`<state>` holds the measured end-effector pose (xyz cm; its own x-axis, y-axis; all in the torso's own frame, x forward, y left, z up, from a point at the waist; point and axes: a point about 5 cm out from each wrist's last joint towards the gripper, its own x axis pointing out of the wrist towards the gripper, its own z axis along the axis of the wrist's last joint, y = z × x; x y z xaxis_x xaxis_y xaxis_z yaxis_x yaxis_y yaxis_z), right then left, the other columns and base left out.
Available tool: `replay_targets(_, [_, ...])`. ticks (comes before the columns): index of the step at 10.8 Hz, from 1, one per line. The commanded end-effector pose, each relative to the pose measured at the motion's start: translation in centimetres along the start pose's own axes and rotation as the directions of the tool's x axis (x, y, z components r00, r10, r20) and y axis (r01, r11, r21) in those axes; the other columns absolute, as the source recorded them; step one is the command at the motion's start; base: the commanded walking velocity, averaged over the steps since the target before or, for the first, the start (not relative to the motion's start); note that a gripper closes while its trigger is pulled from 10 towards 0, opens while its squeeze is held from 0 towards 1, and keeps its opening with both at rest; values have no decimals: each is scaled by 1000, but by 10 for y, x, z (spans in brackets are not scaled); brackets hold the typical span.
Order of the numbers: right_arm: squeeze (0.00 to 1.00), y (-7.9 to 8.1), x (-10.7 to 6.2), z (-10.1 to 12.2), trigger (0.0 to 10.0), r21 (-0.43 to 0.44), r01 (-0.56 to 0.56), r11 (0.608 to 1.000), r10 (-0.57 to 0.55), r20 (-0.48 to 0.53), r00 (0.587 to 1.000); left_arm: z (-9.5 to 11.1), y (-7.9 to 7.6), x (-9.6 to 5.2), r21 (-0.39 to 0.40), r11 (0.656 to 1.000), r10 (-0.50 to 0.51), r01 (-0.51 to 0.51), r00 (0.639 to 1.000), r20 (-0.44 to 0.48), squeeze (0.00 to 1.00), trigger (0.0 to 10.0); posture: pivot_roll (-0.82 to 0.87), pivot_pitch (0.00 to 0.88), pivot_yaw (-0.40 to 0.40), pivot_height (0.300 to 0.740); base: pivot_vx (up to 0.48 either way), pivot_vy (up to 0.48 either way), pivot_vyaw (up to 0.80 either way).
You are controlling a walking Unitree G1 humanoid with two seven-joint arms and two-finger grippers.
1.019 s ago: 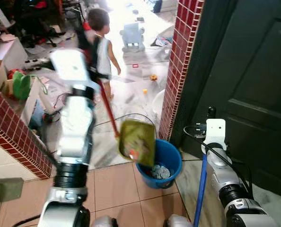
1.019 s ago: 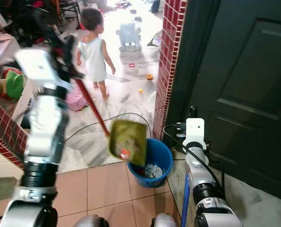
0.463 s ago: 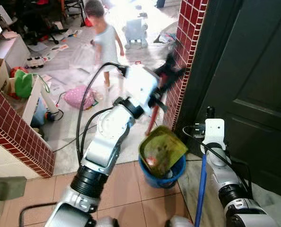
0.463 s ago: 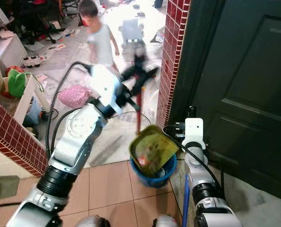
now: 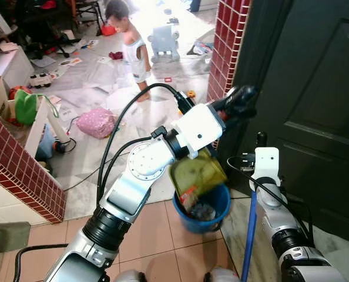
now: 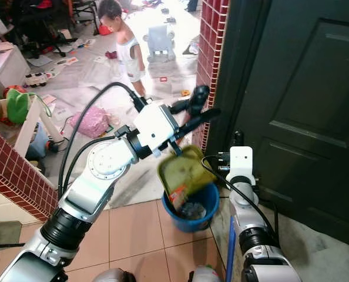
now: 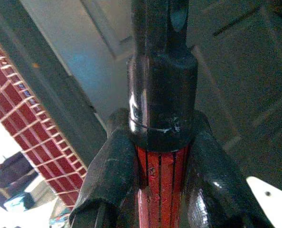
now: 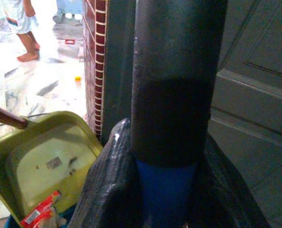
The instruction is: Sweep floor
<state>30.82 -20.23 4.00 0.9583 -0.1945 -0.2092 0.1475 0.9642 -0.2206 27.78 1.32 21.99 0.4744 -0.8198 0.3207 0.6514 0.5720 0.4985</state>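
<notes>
Left eye view: dustpan (image 5: 197, 174) hides part of blue bucket (image 5: 217, 202).

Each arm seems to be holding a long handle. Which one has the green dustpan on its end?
The red handle in the left gripper carries the dustpan, tipped over the blue bucket. The right gripper clamps a separate blue pole.
</notes>
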Motion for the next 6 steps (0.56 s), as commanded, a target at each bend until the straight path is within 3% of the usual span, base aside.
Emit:
replay_targets(1, [0, -4, 5, 10, 10000, -72, -12, 997, 15, 44, 999, 7, 18, 0, 95, 993, 63, -64, 998, 15, 0, 10000, -112, 8, 37, 740, 0, 0, 0])
replay_targets(5, [0, -4, 6, 11, 10000, -73, -9, 997, 13, 47, 999, 13, 39, -3, 78, 977, 195, -199, 980, 48, 0, 10000, -110, 4, 35, 740, 0, 0, 0])
replay_targets(6, [0, -3, 6, 12, 10000, -73, -10, 997, 14, 48, 999, 21, 56, -5, 68, 950, 297, -303, 951, 89, 0, 10000, -107, 1, 33, 740, 0, 0, 0])
